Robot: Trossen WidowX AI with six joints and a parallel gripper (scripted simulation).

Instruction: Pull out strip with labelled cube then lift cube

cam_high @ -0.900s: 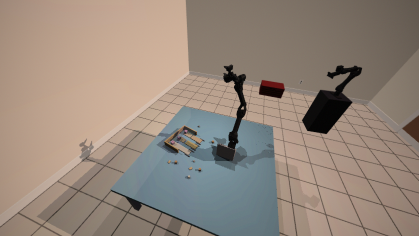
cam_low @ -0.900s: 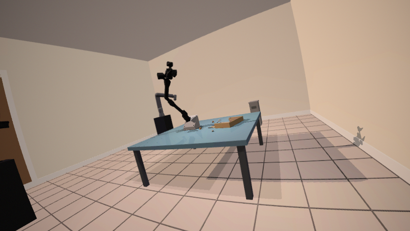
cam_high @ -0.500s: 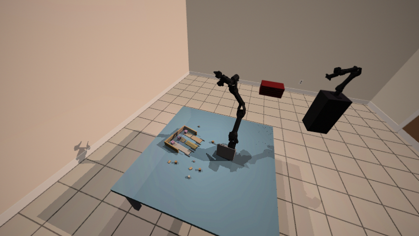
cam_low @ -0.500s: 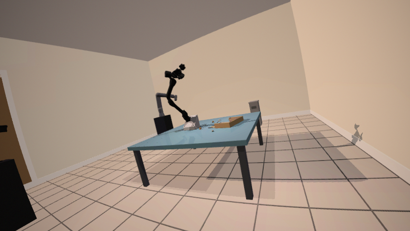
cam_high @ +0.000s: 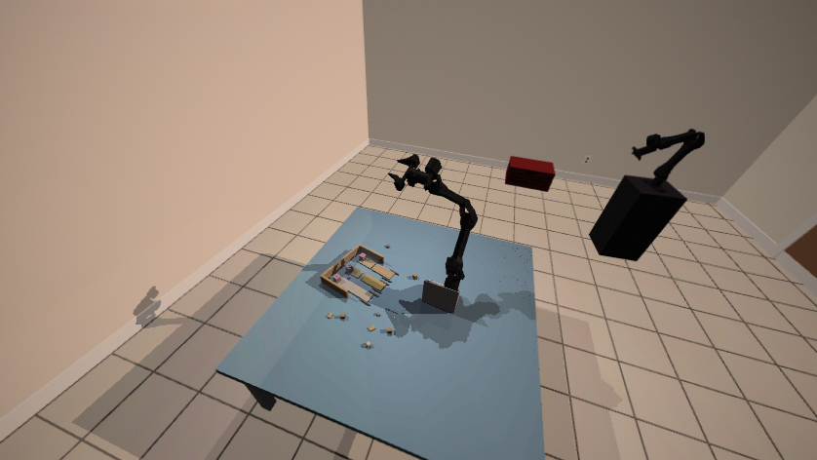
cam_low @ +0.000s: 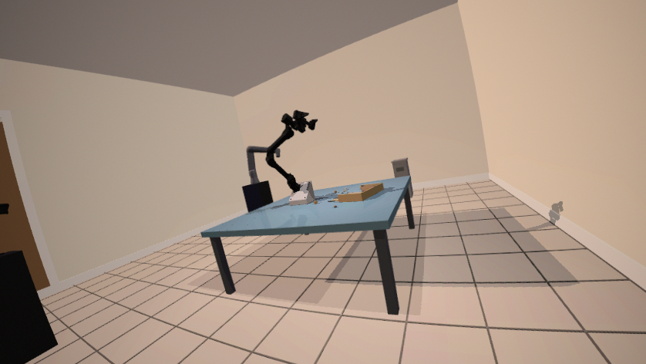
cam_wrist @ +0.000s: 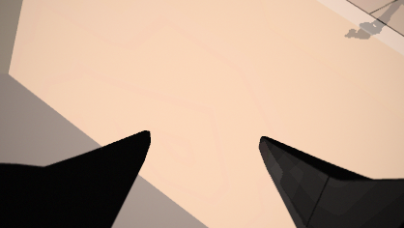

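A three-sided wooden frame [cam_high: 340,263] [cam_low: 361,193] lies on the blue table [cam_high: 400,388] [cam_low: 316,221]. Several flat strips [cam_high: 375,281] run out of its open side. Three small pink cubes [cam_high: 362,255] [cam_high: 349,266] [cam_high: 336,277] sit on the strips' inner ends; I cannot tell which one is labelled. My gripper [cam_high: 400,173] [cam_low: 311,121] [cam_wrist: 206,139] is open and empty. It is raised high above the table's far edge, well above and behind the frame. In the wrist view it faces only the bare wall.
Small tan cubes [cam_high: 371,327] [cam_high: 330,315] lie scattered on the table in front of the frame. The arm's base [cam_high: 441,293] stands mid-table. A red box [cam_high: 529,172] and a black block carrying a second arm [cam_high: 636,216] are off the table.
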